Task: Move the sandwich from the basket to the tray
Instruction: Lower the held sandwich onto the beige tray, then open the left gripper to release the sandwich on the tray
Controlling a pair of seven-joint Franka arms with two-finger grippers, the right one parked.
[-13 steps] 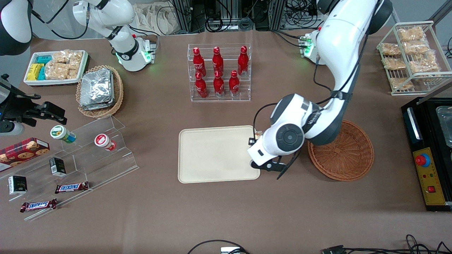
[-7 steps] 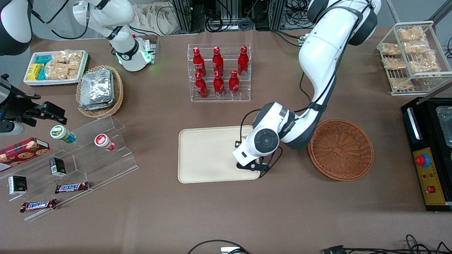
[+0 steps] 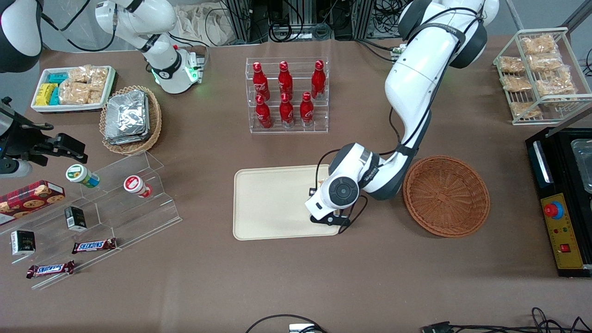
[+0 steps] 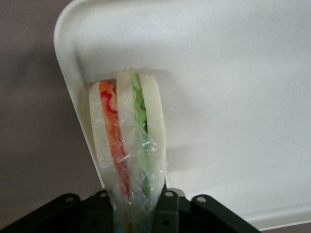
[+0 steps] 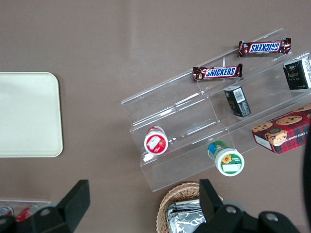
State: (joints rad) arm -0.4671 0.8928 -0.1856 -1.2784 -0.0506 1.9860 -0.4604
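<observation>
One sandwich (image 4: pixel 127 141) is clamped between the two fingers (image 4: pixel 167 206) of the tool (image 4: pixel 132 213), with its wrapped end pinched and its bread edge pointed away from the tool toward the tray (image 4: pixel 233 87). The sandwich is seen close to the tray's rounded corner, against or just above the rim; contact cannot be told. From the front, the tool (image 3: pixel 329 217) is seen over the tray (image 3: pixel 273 203) edge nearest the basket (image 3: pixel 446 196), which lies just beside the tray toward the working arm's end of the tabletop (image 3: pixel 296 277). Farther from the camera, red bottles (image 3: pixel 286 95) are held in a clear rack.
</observation>
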